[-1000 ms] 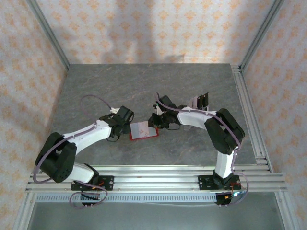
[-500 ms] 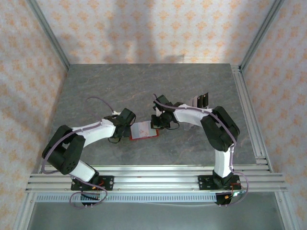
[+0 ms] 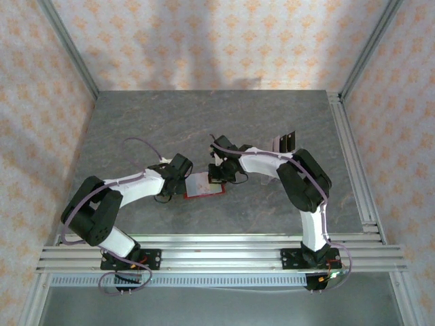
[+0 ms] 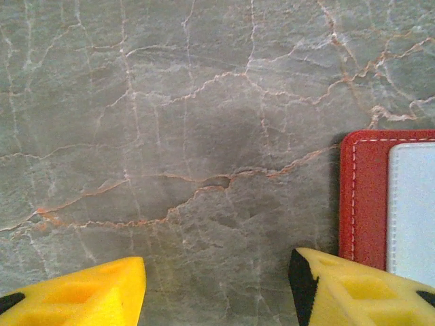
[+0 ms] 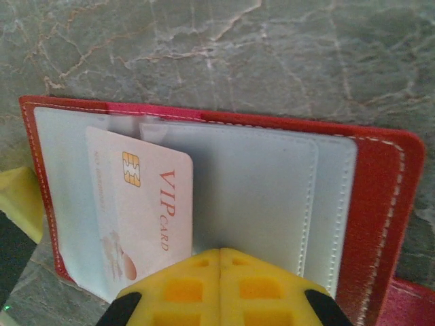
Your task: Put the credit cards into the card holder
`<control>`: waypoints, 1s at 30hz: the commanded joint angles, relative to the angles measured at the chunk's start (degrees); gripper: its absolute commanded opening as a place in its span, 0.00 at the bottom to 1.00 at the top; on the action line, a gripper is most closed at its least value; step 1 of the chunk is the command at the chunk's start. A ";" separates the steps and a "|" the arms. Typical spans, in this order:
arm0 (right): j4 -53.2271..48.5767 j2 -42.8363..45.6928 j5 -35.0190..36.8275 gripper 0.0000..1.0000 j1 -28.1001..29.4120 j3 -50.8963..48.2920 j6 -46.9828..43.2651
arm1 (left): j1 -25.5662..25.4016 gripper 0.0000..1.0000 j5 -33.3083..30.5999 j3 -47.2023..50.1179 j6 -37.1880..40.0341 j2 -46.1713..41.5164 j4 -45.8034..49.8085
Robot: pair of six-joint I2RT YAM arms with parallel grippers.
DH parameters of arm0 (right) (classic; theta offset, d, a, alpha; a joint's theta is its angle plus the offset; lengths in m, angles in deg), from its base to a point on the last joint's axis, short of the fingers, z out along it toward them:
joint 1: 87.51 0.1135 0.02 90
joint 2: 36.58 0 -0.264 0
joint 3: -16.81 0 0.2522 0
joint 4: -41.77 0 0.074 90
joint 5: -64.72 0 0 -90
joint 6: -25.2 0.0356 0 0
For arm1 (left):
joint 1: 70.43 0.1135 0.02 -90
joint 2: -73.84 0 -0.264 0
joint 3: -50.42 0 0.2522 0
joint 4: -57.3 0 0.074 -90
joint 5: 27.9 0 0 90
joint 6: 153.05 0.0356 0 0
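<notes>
Where the two arms meet mid-desk (image 3: 204, 122), the red wallet (image 3: 206, 185) lies open and flat, pale lining up. Left pincer (image 3: 182, 178) sits at its left edge, right pincer (image 3: 219, 176) at its right edge. On the left wrist view, the left pincer (image 4: 217, 261) is parted with bare desk in the gap, holding nothing; its right yellow finger (image 4: 353, 288) overlaps the wallet's (image 4: 363, 197) red border, and whether they touch is unclear. On the right wrist view, the right pincer (image 5: 219, 261) is closed tight, tips flush together, nothing seen between them, low over the wallet's (image 5: 380, 204) near edge. A pale pink VIP card (image 5: 146, 204) with a gold chip lies tilted on the lining, left of the tips; can't tell if it's tucked into a pocket. Dark cards (image 3: 284, 142) sit behind the right arm near the desk's right side, well apart from the wallet; can't tell if they're flat or propped.
</notes>
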 commanded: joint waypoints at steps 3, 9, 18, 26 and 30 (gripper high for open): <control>-1.91 -1.58 0.33 0.04 1.20 2.66 -0.26 | -0.19 0.60 0.31 0.72 0.55 1.20 -1.73; -2.50 -2.83 0.12 0.04 2.16 4.52 -0.18 | -0.59 0.60 0.49 0.78 0.46 1.57 -2.27; -2.74 -4.85 -0.46 0.04 3.35 6.97 0.21 | -1.11 0.60 0.60 0.80 0.26 2.10 -2.60; -2.80 -4.87 -0.39 0.04 3.53 7.27 0.25 | -1.50 0.60 0.59 0.70 -0.07 2.52 -2.61; -2.60 -2.17 2.15 0.04 2.97 4.62 -0.14 | -1.50 0.60 0.39 0.71 -0.07 2.30 -2.36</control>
